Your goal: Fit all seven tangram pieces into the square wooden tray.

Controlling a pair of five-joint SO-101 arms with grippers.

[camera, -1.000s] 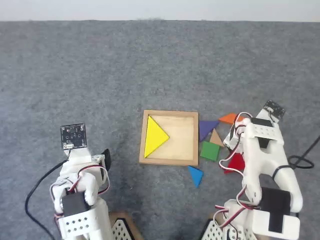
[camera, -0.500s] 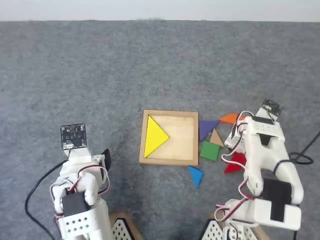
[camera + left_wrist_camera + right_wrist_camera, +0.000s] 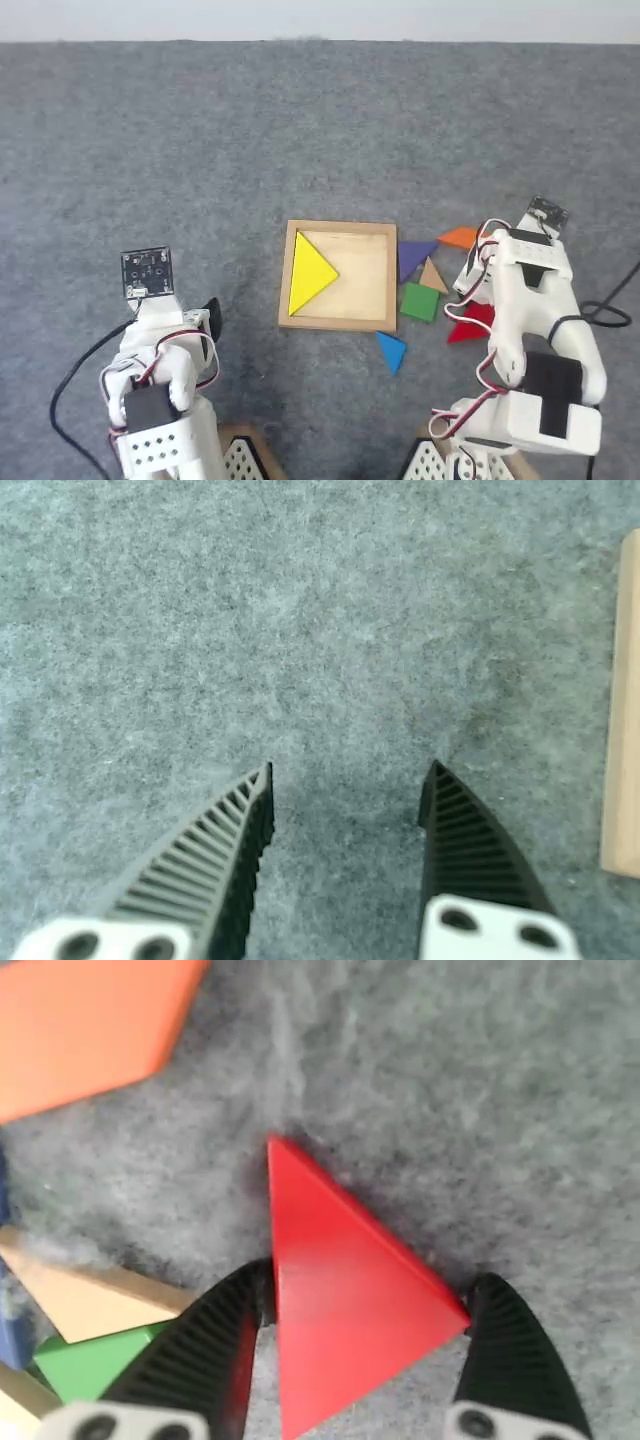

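Note:
The square wooden tray (image 3: 345, 318) lies mid-table with a yellow triangle (image 3: 310, 272) in its left half. To its right lie loose pieces: purple (image 3: 413, 257), tan triangle (image 3: 432, 275), green square (image 3: 420, 301), blue triangle (image 3: 391, 350), orange (image 3: 460, 237) and red triangle (image 3: 474, 324). My right gripper (image 3: 368, 1295) is open low over the red triangle (image 3: 345, 1290), one finger close against each side of it. Orange (image 3: 80, 1020), tan (image 3: 85, 1295) and green (image 3: 90, 1365) pieces lie just beyond it. My left gripper (image 3: 345, 780) hangs open above bare mat, left of the tray (image 3: 625, 710).
Grey felt mat (image 3: 200, 150) covers the table. The right arm's body (image 3: 530, 310) hides part of the red triangle and the mat behind it. The left arm (image 3: 160, 340) stands at the front left, well away from the pieces.
The right arm has shifted slightly and settled over the red triangle. The pieces, the tray and the left arm have not moved.

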